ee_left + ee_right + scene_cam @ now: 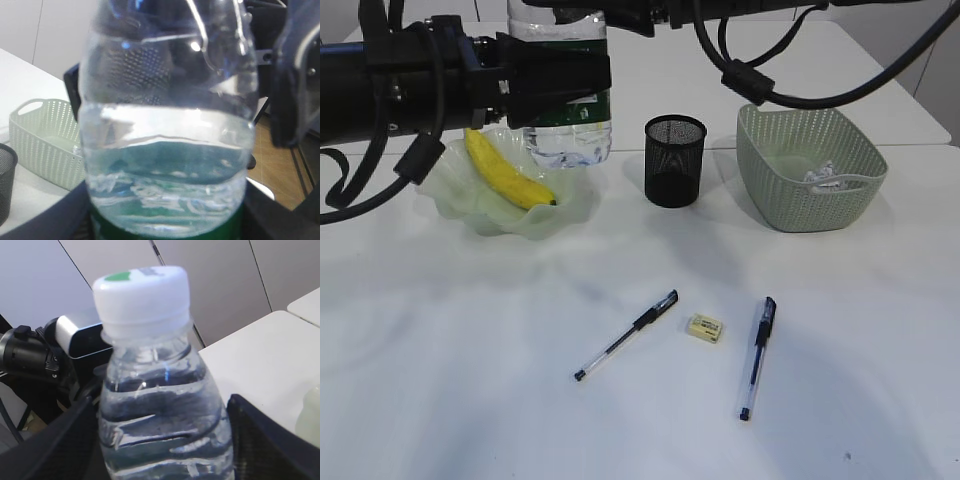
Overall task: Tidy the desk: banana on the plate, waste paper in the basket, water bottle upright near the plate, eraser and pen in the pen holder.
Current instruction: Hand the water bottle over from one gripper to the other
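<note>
The clear water bottle (pixel 570 135) with a green label is held upright in the air, higher than the pale green plate (pixel 565 215), which holds the banana (pixel 505 175). My left gripper (pixel 560 75) is shut on the bottle's body (pixel 167 125), with dark fingers pressed against both sides. My right gripper (pixel 590 12) straddles the bottle's upper part (pixel 160 405) below the white cap (pixel 142 292). Its jaws are spread, and a gap shows beside the right finger (pixel 270 445). Two pens (pixel 628 335) (pixel 757 355) and the eraser (pixel 705 327) lie on the table in front. The waste paper (pixel 823 175) lies in the basket (pixel 810 165).
The black mesh pen holder (pixel 674 160) stands between the plate and the basket. Both arms crowd the back left, above the plate. Cables hang over the basket's far side.
</note>
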Action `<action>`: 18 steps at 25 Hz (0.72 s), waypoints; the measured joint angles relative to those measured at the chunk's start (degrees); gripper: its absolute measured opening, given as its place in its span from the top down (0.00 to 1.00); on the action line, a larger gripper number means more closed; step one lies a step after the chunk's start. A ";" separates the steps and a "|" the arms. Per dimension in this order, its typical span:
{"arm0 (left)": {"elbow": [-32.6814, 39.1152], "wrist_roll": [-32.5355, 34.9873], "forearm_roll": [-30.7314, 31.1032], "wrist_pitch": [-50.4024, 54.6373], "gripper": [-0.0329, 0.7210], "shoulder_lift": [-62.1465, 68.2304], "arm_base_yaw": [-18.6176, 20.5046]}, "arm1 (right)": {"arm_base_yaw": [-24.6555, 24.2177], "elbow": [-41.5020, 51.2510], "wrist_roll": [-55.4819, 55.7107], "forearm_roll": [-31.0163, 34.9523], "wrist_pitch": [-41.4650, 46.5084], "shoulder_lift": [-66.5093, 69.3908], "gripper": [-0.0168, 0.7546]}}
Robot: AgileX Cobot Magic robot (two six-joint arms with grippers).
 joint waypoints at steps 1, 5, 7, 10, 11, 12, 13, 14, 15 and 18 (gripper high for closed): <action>0.00 0.00 0.00 0.00 0.41 0.00 0.00 | 0.00 0.00 0.10 -0.10 0.00 0.00 0.22; 0.00 0.11 0.00 0.00 0.41 0.00 0.00 | 0.00 0.00 0.22 -0.11 0.00 -0.04 0.22; 0.00 0.20 0.00 0.00 0.41 0.00 -0.12 | 0.00 0.00 0.22 -0.11 0.00 -0.04 0.22; 0.00 0.20 0.00 0.00 0.41 0.00 -0.12 | 0.00 0.00 0.22 -0.11 0.00 -0.04 0.22; 0.00 0.20 0.00 0.07 0.41 0.00 -0.12 | 0.00 0.00 0.22 -0.11 0.00 -0.04 0.22; 0.00 0.20 0.00 0.07 0.41 0.00 -0.12 | 0.00 0.00 0.22 -0.11 0.00 -0.04 0.22; 0.00 0.20 -0.09 0.07 0.41 0.00 -0.12 | 0.00 0.00 0.54 -0.11 0.00 -0.04 0.22; 0.00 0.20 -0.14 0.07 0.41 0.00 -0.15 | 0.00 0.00 1.30 -0.11 -0.04 -0.04 0.22; 0.00 0.20 -0.14 0.07 0.41 0.00 -0.15 | 0.00 0.00 2.14 -0.11 -0.24 -0.04 0.22; 0.00 0.20 -0.14 0.07 0.41 0.00 -0.15 | 0.00 -0.07 3.50 -0.11 -0.23 -0.04 0.22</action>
